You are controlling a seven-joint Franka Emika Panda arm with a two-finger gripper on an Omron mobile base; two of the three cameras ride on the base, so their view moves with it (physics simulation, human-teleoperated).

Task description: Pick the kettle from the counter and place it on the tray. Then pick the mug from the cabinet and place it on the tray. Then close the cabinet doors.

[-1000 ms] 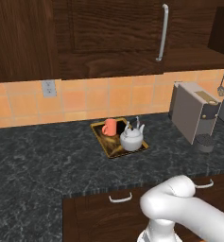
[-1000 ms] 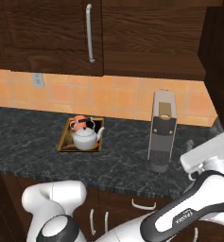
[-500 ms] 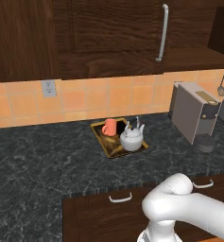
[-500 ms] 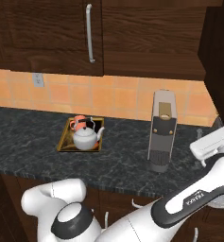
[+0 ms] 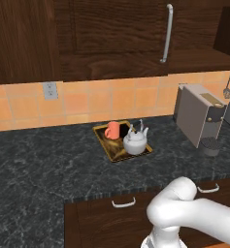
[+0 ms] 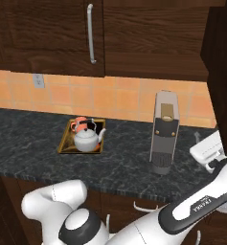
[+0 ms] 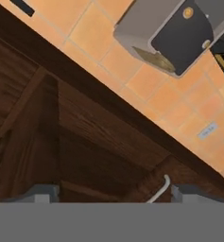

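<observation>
Since a second ago the white arm has shifted slightly while the kettle (image 5: 135, 141) and the mug (image 5: 112, 130) have stayed on the tray (image 5: 117, 155) on the desk (image 5: 43, 169). The tool (image 7: 114, 196) stands wide open and holds nothing. Only the cabinet doors (image 5: 116, 34) seem left: a curved bar handle (image 7: 159, 189) lies well away from the tips, its long axis upright in the base views.

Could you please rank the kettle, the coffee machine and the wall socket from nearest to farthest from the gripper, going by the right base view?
The gripper is at the far right, above the counter edge.
1. coffee machine, just to its left on the counter.
2. kettle, farther left, on the tray.
3. wall socket, far left on the tiled wall.
</observation>
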